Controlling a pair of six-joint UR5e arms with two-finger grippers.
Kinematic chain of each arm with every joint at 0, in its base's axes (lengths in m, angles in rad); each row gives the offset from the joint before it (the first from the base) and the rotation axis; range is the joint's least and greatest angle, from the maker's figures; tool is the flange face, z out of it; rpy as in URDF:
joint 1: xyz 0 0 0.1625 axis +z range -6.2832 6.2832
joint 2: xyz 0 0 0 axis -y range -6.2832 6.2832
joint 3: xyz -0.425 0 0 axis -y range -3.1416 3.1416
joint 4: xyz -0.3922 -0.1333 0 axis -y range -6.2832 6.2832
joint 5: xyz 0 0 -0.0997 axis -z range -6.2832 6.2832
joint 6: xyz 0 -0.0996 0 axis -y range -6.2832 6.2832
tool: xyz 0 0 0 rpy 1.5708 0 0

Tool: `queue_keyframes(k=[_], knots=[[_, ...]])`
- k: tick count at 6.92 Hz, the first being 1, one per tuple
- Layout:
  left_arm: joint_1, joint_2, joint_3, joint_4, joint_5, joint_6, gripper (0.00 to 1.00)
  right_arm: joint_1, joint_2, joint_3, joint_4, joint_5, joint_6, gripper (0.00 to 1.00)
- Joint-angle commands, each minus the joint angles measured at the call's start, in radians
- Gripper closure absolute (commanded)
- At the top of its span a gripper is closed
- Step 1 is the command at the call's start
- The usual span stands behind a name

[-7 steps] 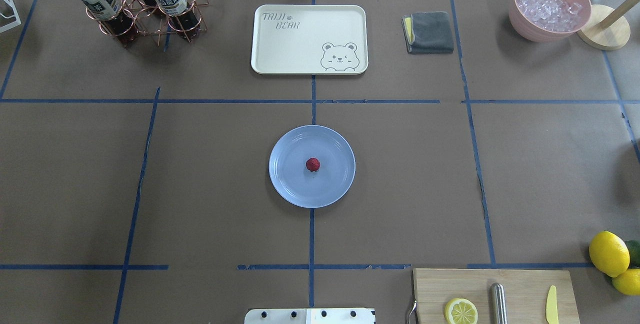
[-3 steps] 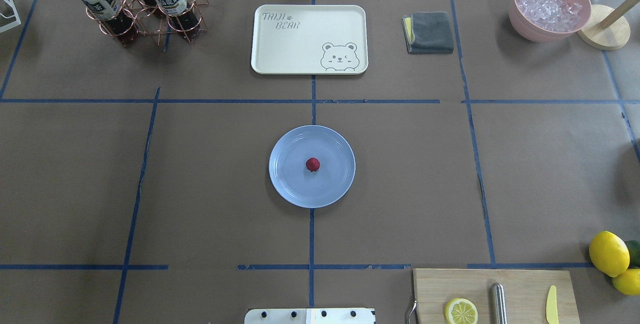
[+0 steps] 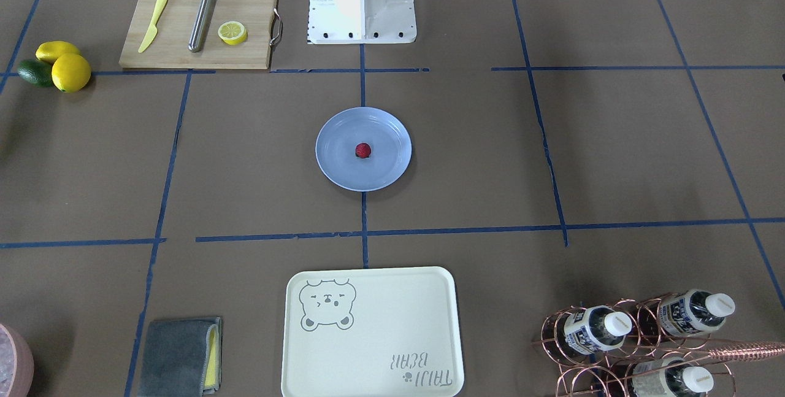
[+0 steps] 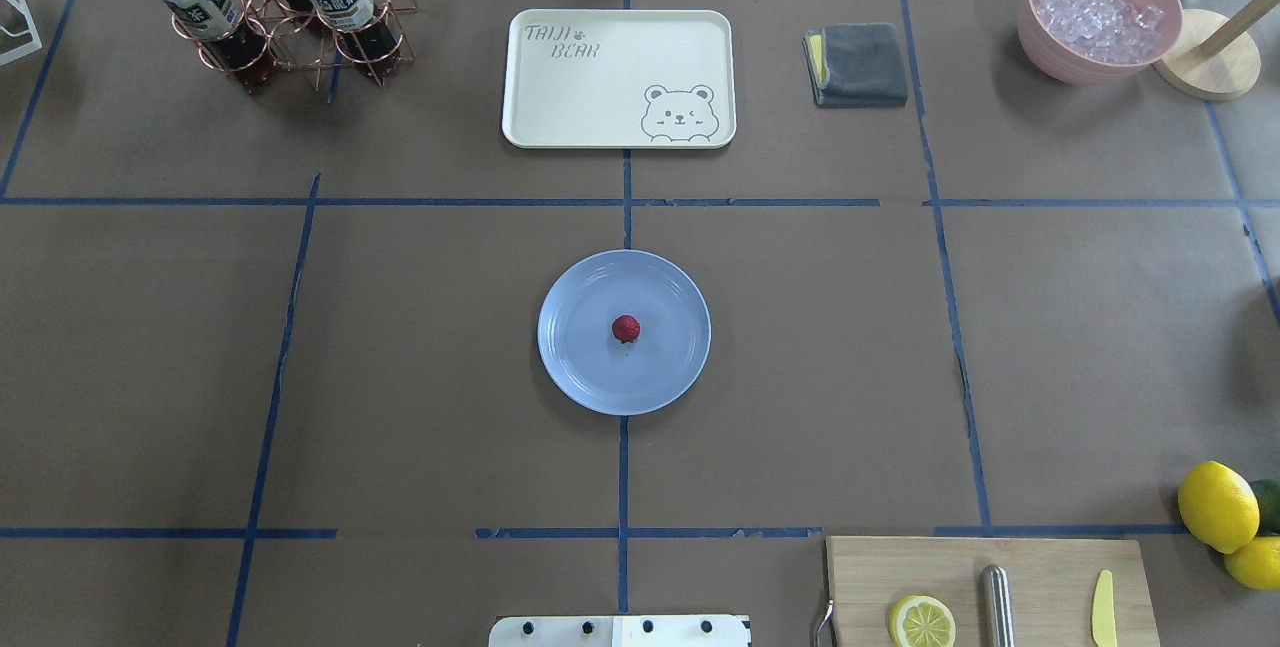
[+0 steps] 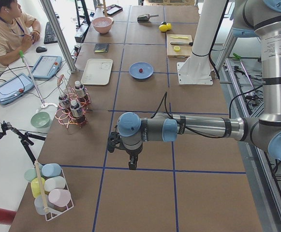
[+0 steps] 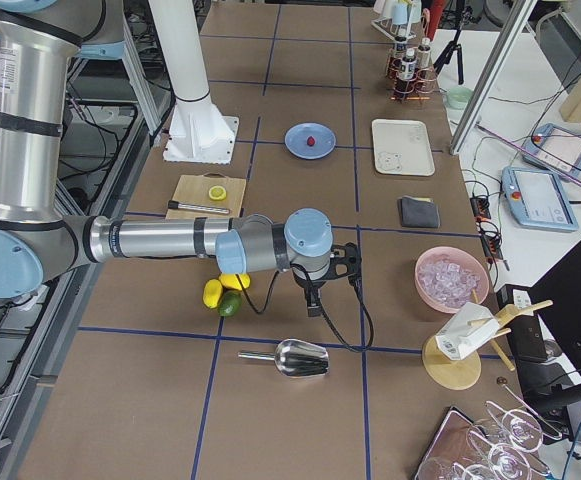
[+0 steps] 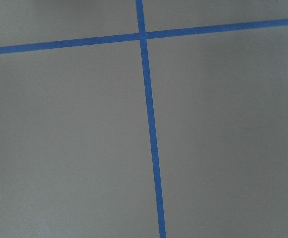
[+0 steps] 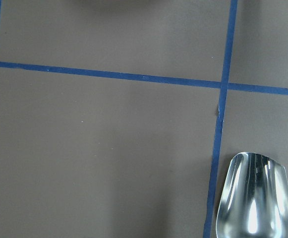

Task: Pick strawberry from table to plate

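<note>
The small dark-red strawberry (image 4: pixel 626 328) (image 3: pixel 363 150) rests in the middle of the light-blue plate (image 4: pixel 572 372) (image 3: pixel 334 170), which sits at the centre of the brown table (image 4: pixel 400 327). No gripper is near them. My left gripper (image 5: pixel 130 165) hangs over bare table far off on the left end, seen only in the exterior left view. My right gripper (image 6: pixel 314 306) hangs near the lemons at the right end, seen in the exterior right view. Whether either is open or shut, I cannot tell. The left wrist view shows only table and tape; the right one also shows the metal scoop.
Behind the plate lies a cream bear tray (image 4: pixel 618 77), with a grey cloth (image 4: pixel 860 64), a pink bowl of ice (image 4: pixel 1100 12) and a bottle rack (image 4: pixel 280 17). A cutting board (image 4: pixel 1045 577), lemons (image 4: pixel 1217 505) and a metal scoop (image 8: pixel 255 198) are at right.
</note>
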Motion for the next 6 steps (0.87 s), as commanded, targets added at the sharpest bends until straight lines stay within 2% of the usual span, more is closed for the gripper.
queue_keyframes(k=[1, 2, 6], knots=[[0.0, 0.0, -0.01, -0.03, 0.016, -0.003, 0.0, -0.002, 0.0, -0.003, -0.001, -0.003, -0.002, 0.0], [0.0, 0.0, -0.026, -0.053, 0.1, -0.004, 0.0, -0.002, 0.0, -0.003, -0.001, -0.003, -0.002, 0.0], [-0.003, 0.0, -0.042, -0.073, 0.114, 0.026, 0.0, -0.002, 0.0, -0.001, 0.002, -0.003, -0.005, 0.0]])
